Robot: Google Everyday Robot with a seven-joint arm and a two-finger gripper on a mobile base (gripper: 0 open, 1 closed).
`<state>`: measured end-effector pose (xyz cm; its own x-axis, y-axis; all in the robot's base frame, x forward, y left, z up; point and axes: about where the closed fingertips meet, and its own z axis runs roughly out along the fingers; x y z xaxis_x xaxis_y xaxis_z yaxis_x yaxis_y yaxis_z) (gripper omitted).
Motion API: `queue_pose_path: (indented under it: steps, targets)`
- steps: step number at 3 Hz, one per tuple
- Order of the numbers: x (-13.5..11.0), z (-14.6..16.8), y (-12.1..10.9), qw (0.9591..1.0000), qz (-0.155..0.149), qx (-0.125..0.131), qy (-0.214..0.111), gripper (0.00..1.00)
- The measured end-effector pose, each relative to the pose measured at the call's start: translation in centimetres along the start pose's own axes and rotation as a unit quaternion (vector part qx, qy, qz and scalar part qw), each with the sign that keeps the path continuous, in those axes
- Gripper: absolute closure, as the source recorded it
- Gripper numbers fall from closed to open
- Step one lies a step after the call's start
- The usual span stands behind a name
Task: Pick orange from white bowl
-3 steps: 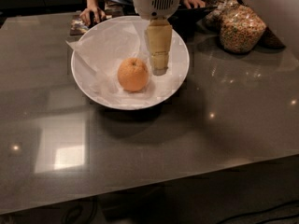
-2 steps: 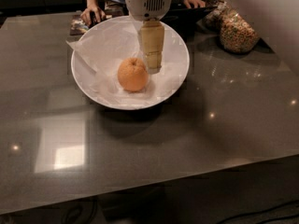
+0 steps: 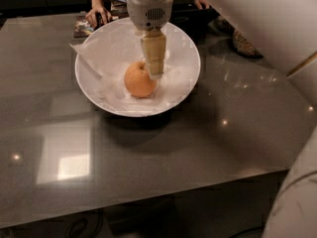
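- The tool (image 3: 155, 69) hangs over the bowl (image 3: 190, 58), pointing straight down from a grey round wrist (image 3: 149, 5) at the top of the view.
- Its beige tip sits at the upper right edge of the orange (image 3: 138, 81), touching it or just beside it; I cannot tell which.
- From this angle the tool shows as one narrow beige block, so I cannot tell whether it is open or closed, but it is not gripping anything.
- The orange lies inside the bowl, a little below the bowl's middle, resting on the paper (image 3: 101, 58).
- A small dark dimple shows on top of the orange, close to the tool's tip.
- The paper is crinkled and translucent white; it lines the bowl, and one corner sticks out over the left rim.
- The bowl is wide, shallow and white, and it stands on the table (image 3: 198, 152), toward the far side.
- The table is dark grey and glossy, with a bright square of reflected light near its front left.
- The white arm (image 3: 247, 19) crosses the upper right corner and runs down the right edge.
- A person's hand (image 3: 97, 15) rests at the far edge of the table, just behind the bowl's left side.
- A brownish thing (image 3: 245, 44) shows partly behind the arm, right of the bowl; too hidden to name.
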<state>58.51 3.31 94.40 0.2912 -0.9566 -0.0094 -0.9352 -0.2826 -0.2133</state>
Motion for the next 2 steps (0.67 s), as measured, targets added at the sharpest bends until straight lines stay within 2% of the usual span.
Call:
queue_pose_path:
  steps: [1, 2]
  targets:
    - [-0.42, 2.11, -0.31, 0.9998, -0.007, -0.020, 0.001, 0.16]
    - [-0.59, 3.06, -0.34, 0.9995, -0.010, -0.029, 0.002, 0.16]
